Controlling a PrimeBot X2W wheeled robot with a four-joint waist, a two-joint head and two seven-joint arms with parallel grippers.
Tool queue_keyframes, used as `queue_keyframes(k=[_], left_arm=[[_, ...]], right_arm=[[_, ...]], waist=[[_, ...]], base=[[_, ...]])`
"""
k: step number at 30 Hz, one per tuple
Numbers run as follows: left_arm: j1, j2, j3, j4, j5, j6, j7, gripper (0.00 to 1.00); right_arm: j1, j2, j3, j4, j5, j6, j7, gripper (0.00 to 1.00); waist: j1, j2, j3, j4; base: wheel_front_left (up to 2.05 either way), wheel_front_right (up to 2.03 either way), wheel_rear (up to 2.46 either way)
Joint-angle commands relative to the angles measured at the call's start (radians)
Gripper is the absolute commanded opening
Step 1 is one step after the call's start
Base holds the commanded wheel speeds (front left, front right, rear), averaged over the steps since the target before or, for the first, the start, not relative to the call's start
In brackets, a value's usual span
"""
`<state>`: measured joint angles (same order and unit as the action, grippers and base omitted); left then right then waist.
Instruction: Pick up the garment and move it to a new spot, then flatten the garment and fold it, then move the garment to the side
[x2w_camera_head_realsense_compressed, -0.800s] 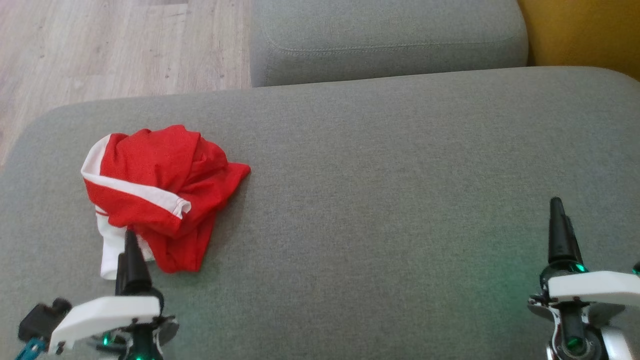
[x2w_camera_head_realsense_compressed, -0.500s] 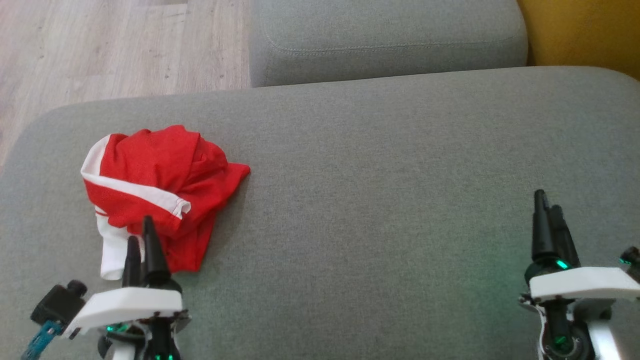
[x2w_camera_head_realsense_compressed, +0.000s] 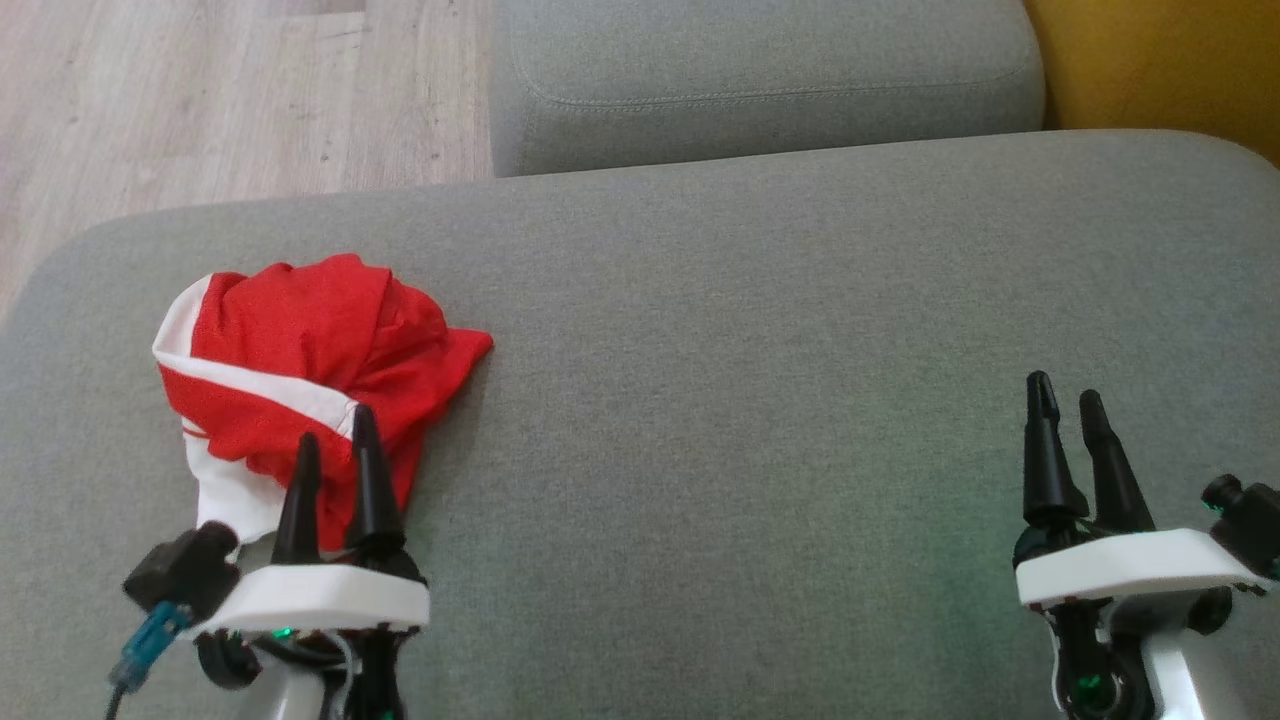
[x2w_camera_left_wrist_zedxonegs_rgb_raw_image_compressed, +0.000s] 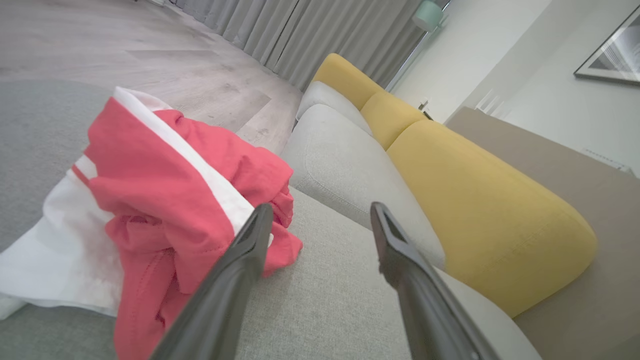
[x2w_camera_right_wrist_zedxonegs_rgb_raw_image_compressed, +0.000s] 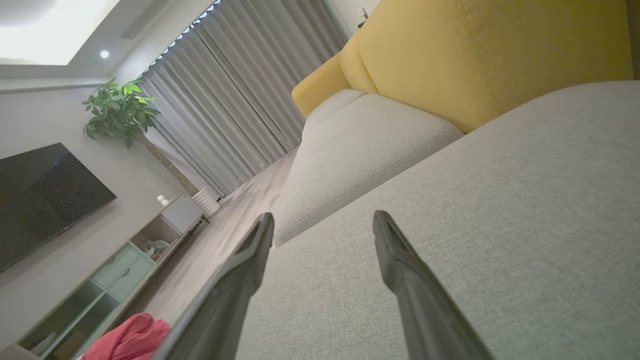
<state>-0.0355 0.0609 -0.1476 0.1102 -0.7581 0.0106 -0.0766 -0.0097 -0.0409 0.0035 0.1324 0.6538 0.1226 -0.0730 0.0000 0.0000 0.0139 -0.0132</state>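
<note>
Red garment (x2w_camera_head_realsense_compressed: 290, 330), white bands, crumpled heap; left end effector (x2w_camera_head_realsense_compressed: 336, 423), right end effector (x2w_camera_head_realsense_compressed: 1064, 387) spread, empty.

The crumpled red mesh garment with white bands (x2w_camera_head_realsense_compressed: 300, 390) lies bunched in a heap on the grey fabric sofa seat (x2w_camera_head_realsense_compressed: 760, 400), near its left edge.

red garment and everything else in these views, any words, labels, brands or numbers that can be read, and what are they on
None: no word, number or logo can be read in any view.
red and white garment: plain stripes, no print or tag on the folds that show.
framed picture: seen at a slant and cut off, so any text on it cannot be told.
television: dark screen, no brand mark legible.
</note>
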Motion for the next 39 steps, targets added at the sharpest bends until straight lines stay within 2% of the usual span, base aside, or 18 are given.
queue_keyframes(k=[1,5,13,32,39], left_arm=[[-0.06,0.024,-0.007,-0.042,0.051,0.013,-0.014,1.0],[-0.073,0.05,-0.064,-0.027,0.135,0.036,-0.029,1.0],[-0.103,0.084,-0.14,0.004,0.236,0.067,-0.05,1.0],[-0.189,0.168,-0.344,0.097,0.51,0.175,-0.105,1.0],[-0.226,0.185,-0.445,0.135,0.62,0.189,-0.126,1.0]], right_arm=[[-0.038,-0.006,0.019,-0.045,-0.051,0.004,-0.017,1.0],[-0.038,-0.006,0.027,-0.05,-0.129,0.005,-0.032,1.0],[-0.038,-0.007,0.038,-0.052,-0.241,0.005,-0.052,1.0],[-0.051,-0.008,0.064,-0.055,-0.566,0.006,-0.108,1.0],[-0.053,-0.008,0.095,-0.054,-0.699,0.007,-0.129,1.0]], waist=[[0.0,0.0,0.001,-0.002],[0.0,0.0,0.001,-0.003],[0.0,0.0,0.006,0.0],[0.0,0.0,0.011,-0.003],[0.0,0.0,0.009,-0.004]], base=[[0.0,0.0,0.0],[0.0,0.0,0.0],[0.0,0.0,0.0],[0.0,0.0,0.0],[0.0,0.0,0.0]])
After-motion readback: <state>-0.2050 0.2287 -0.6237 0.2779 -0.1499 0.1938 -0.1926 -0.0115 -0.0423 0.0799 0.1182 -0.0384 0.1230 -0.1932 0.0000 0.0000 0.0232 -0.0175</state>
